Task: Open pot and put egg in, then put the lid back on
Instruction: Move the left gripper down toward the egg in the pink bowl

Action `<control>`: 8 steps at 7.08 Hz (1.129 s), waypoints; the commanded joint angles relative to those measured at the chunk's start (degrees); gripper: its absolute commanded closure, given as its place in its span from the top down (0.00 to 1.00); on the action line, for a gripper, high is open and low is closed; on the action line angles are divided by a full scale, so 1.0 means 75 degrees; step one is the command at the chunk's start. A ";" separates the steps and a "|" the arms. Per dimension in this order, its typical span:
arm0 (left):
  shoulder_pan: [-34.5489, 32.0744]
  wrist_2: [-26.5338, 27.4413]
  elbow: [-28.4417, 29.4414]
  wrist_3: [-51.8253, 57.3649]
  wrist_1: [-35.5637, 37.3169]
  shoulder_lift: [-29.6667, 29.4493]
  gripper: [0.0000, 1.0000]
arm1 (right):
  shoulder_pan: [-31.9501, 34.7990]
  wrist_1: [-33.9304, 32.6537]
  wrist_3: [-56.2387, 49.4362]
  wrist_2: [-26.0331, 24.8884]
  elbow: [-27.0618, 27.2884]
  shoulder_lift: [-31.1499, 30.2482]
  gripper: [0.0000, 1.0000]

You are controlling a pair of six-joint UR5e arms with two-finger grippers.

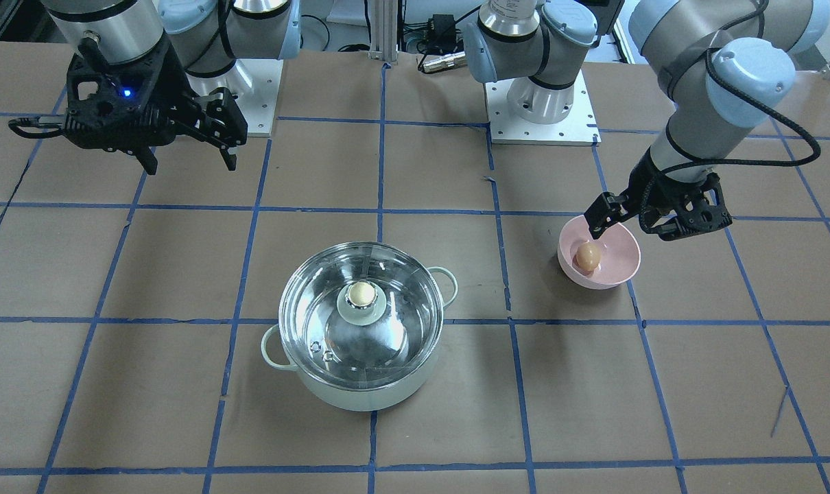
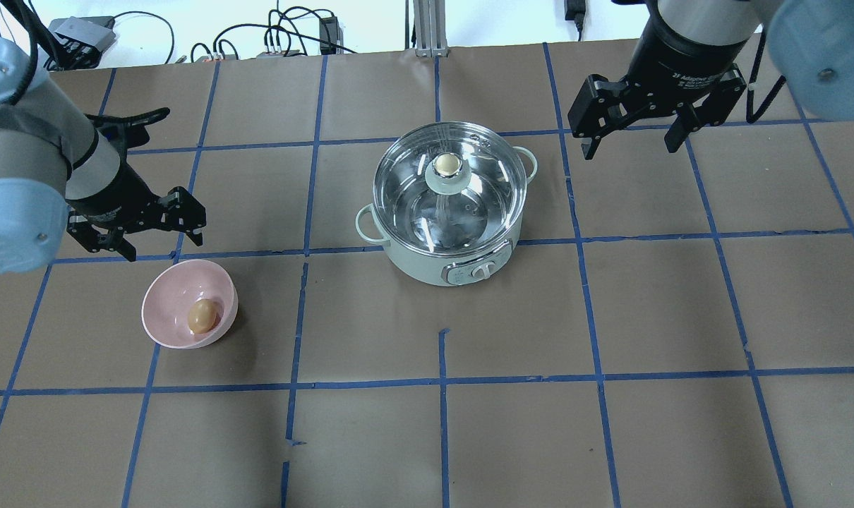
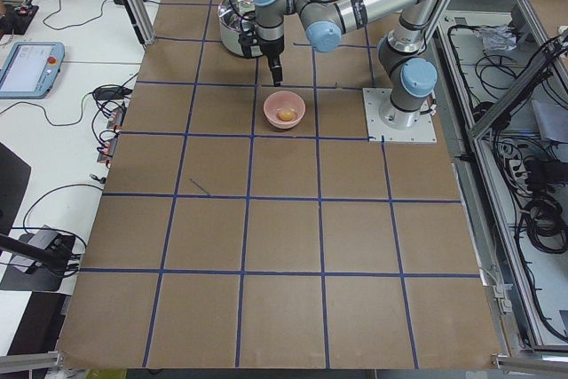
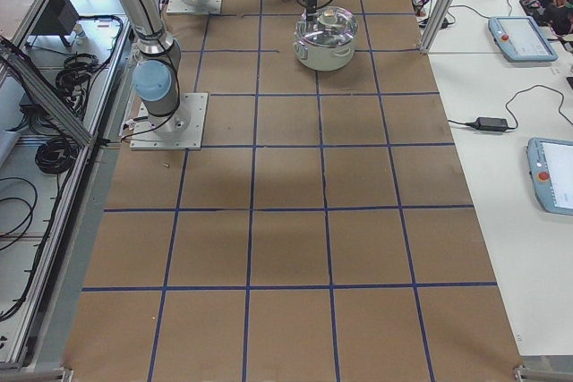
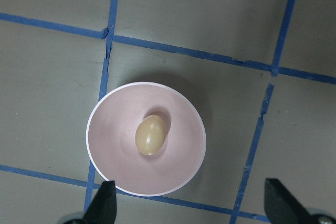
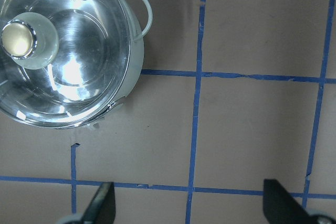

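Note:
The pale mint-green pot (image 1: pixel 360 399) (image 2: pixel 414 265) stands mid-table with the clear glass lid (image 1: pixel 396 331) (image 2: pixel 473 212) on it, cream-topped knob (image 1: pixel 361 294) at its centre. The tan egg (image 1: pixel 588 256) (image 2: pixel 202 315) (image 5: pixel 151 135) lies in a pink bowl (image 1: pixel 621 266) (image 2: pixel 162 300). My left gripper (image 2: pixel 162 245) (image 5: pixel 191 205) is open and empty, hovering above the bowl's robot-side rim. My right gripper (image 2: pixel 629 147) (image 1: pixel 191 165) (image 6: pixel 190 208) is open and empty, raised beside the pot, apart from it.
The table (image 2: pixel 610 317) is covered in brown paper with a blue tape grid. The two arm bases (image 1: pixel 542 103) stand on white plates at the robot's edge. Cables and a power supply (image 2: pixel 81 32) lie beyond the far edge.

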 commanded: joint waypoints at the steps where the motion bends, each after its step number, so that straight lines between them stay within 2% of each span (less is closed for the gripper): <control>1: 0.0182 -0.0007 -0.0711 0.0003 0.0803 -0.0041 1.00 | 0.0033 0.0093 0.0385 0.0072 -0.0063 0.0035 1.00; 2: 0.0218 -0.0007 -0.0793 0.0003 0.0920 -0.0088 1.00 | 0.0033 0.0116 0.0432 0.0050 -0.0075 0.0023 1.00; 4: 0.0462 0.0005 -0.1062 0.0003 0.1866 -0.0123 1.00 | 0.0068 0.0116 0.0841 0.0131 -0.0145 0.0023 1.00; 6: 0.0487 -0.0030 -0.1262 -0.0055 0.1975 -0.0205 1.00 | 0.0057 0.0128 0.0854 0.0038 -0.0110 0.0035 1.00; 8: 0.0464 -0.0030 -0.1858 -0.0021 0.2755 -0.0275 1.00 | 0.0057 0.0128 0.0843 0.0061 -0.0029 0.0035 1.00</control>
